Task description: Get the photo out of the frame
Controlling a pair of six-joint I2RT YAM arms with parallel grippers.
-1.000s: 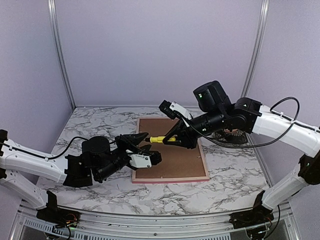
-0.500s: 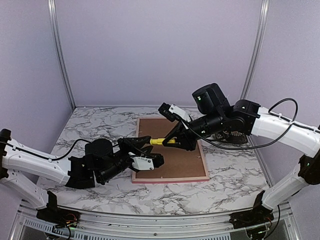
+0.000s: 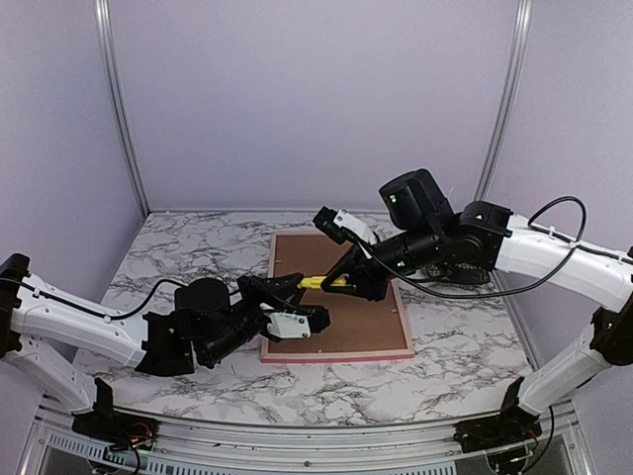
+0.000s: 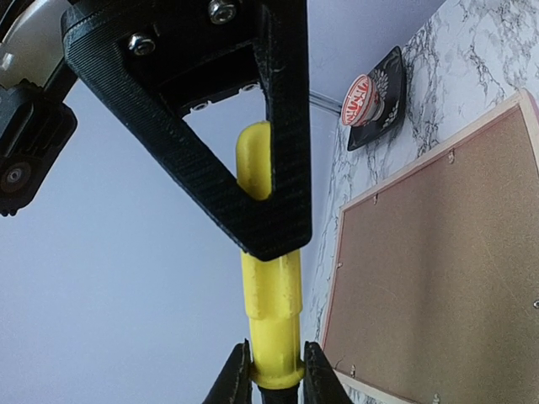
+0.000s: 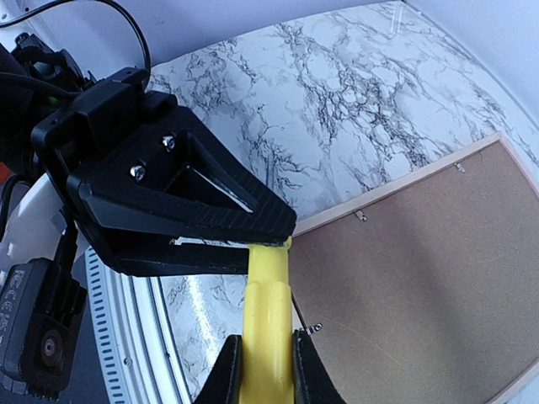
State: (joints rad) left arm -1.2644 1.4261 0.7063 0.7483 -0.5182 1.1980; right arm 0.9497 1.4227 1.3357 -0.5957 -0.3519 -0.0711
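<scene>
- The frame [image 3: 336, 354] lies face down at the middle of the marble bench [image 3: 198, 247], its thin pink border showing on all sides.
- A brown backing board [image 3: 351, 322] fills the frame. Small metal clips [image 5: 360, 215] sit along the board's edges.
- The right tool [image 5: 265, 345] reaches in from 3 o'clock and is clamped on one end of a yellow peg [image 3: 313, 282].
- The left tool [image 4: 274, 362] comes in from 8 o'clock. Its fingers press both sides of the peg's other end, so it is closed on the peg too.
- The peg hangs between the two tools above the 9 o'clock side of the frame, clear of the board.
- A dark dish [image 4: 375, 97] rests on the bench at 2 o'clock from the frame, near its corner.
</scene>
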